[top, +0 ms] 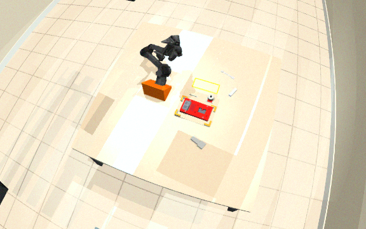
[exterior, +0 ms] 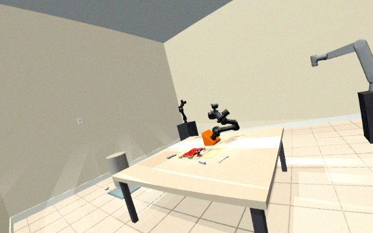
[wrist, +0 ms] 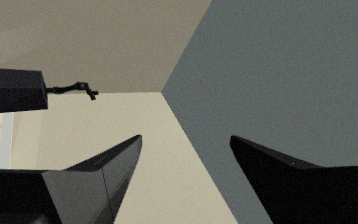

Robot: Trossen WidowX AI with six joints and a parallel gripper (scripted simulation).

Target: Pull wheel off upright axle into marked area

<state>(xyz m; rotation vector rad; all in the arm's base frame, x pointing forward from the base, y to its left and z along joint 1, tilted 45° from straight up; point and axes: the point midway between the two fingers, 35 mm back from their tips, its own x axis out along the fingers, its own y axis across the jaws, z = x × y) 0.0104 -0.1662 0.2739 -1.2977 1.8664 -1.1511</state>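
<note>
The wheel (top: 211, 97), small, pale and dark, sits on its axle over a small red base, between the red board and the marked area in the top view. The axle itself is too small to make out. The marked area (top: 204, 90) (exterior: 209, 157) is a yellow outline on the table, with nothing inside it. My gripper (wrist: 187, 139) is open and empty, its two fingers wide apart in the wrist view. It is raised high above the table, away from the wheel, and its camera faces walls and ceiling.
A red board (top: 206, 116) with grey parts lies between yellow corner brackets beside the wheel. A white block (top: 232, 92) (exterior: 202, 162), a thin pale strip (top: 227, 75) (exterior: 223, 159) and a grey piece (top: 198, 142) (exterior: 171, 156) lie around. The arm stands on an orange base (top: 155, 91) (exterior: 208, 138).
</note>
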